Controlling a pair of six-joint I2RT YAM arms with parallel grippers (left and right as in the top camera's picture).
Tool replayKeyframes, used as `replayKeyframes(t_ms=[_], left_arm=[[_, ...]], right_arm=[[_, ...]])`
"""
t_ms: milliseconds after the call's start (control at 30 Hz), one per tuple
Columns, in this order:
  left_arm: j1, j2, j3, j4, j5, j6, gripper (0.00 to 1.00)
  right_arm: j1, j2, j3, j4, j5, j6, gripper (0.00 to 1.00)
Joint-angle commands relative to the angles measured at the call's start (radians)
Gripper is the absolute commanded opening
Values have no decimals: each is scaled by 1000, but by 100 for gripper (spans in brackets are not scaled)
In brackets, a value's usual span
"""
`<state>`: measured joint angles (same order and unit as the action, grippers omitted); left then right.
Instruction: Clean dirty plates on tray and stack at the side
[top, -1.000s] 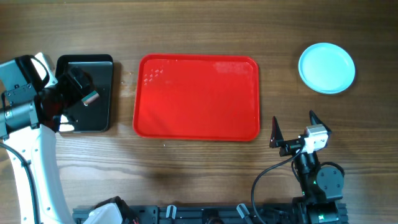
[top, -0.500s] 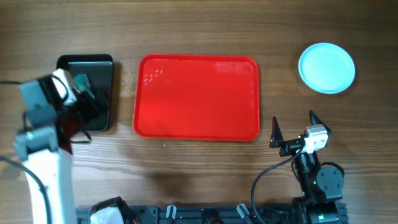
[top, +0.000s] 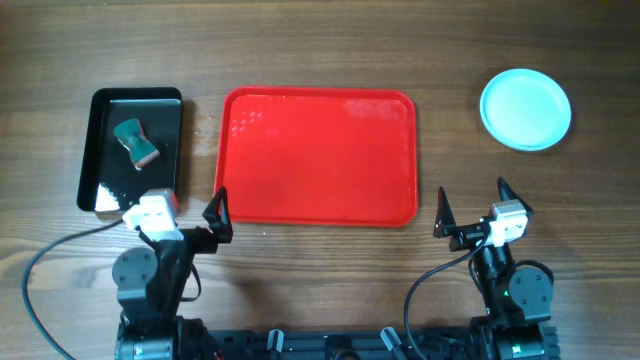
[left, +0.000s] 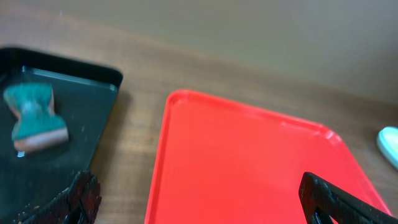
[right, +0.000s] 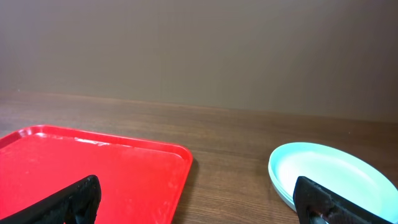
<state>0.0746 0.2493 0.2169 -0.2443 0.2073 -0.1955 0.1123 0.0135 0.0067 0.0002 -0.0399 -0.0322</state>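
Observation:
The red tray (top: 316, 156) lies in the middle of the table with nothing on it; it also shows in the left wrist view (left: 249, 168) and the right wrist view (right: 93, 162). The pale blue plates (top: 526, 109) sit stacked at the far right of the table, apart from the tray, and show in the right wrist view (right: 336, 177). My left gripper (top: 190, 222) is open and empty at the tray's front left corner. My right gripper (top: 470, 212) is open and empty to the right of the tray's front right corner.
A black glossy tray (top: 133, 150) stands left of the red tray. A teal and tan sponge (top: 136, 142) lies in it, also seen in the left wrist view (left: 31, 118). Cables and a rail run along the table's front edge.
My left arm has drawn back from over the black tray to the table's front edge. The sponge now lies uncovered in the black tray. The right arm has not moved.

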Motion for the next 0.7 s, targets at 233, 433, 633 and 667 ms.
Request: replayKeyframes(t_ms=[233,433,633,667], left_arm=[[-44,-246,-211,252,-18,-74,100],[-53,-246,-211,177,-78,-74,100],[-53,-246,-211,178,-78,-74,100],[-53,-245,-211,178,-78,-74,100]], right_arm=[[-5,-9,-2,3,10,-18,100],[-5,-9,-2,3,10,-18,100],[-5,-9,-2,3,11,-18,100],[-5,-9,-2,3,10,-18,100]])
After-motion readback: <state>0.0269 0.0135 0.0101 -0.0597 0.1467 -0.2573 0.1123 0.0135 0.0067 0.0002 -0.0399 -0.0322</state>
